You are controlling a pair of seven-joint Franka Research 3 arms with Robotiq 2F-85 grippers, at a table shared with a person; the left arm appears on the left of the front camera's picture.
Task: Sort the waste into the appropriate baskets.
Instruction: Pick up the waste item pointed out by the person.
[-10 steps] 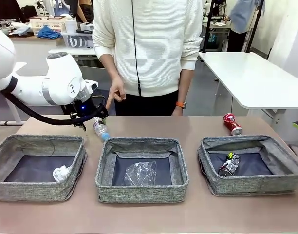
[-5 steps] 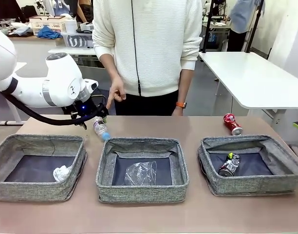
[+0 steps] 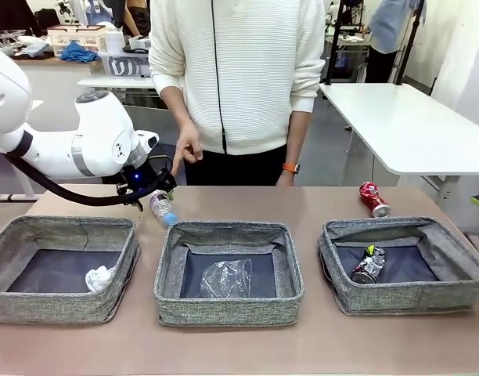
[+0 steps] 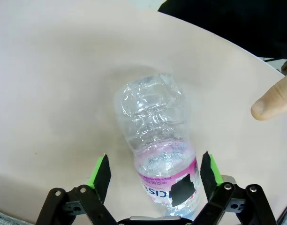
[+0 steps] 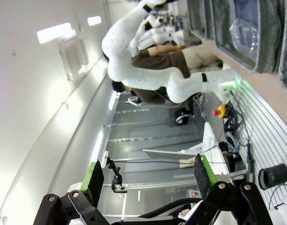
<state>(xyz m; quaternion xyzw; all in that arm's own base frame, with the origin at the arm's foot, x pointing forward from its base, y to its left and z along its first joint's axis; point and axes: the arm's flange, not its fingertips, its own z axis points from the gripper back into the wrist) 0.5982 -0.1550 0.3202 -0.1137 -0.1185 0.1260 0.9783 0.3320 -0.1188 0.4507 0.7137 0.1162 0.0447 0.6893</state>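
A small clear plastic bottle [image 3: 161, 207] with a blue cap lies on the table just behind the middle basket's [image 3: 167, 266] back left corner. My left gripper [image 3: 152, 188] is down over it. In the left wrist view the bottle [image 4: 157, 136] lies between the green pads [image 4: 100, 172] of my left gripper [image 4: 155, 165]. The jaws stand wide, with a gap on the left side. The left basket [image 3: 5, 243] holds a white paper wad [image 3: 99, 278]. A clear plastic bag [image 3: 226, 278] lies in the middle basket. A dark can [image 3: 368, 265] lies in the right basket [image 3: 333, 266]. A crushed red can [image 3: 373, 199] lies behind it. My right gripper [image 5: 148, 178] is open and holds nothing.
A person in a white sweater stands at the far edge, one hand [image 3: 186, 153] hanging close above my left gripper; its fingertip [image 4: 274, 101] shows in the left wrist view. Bare table runs behind the baskets between the bottle and the red can.
My left arm has come down slightly over the bottle. The bottle, the person's hand and the baskets' contents have not moved.
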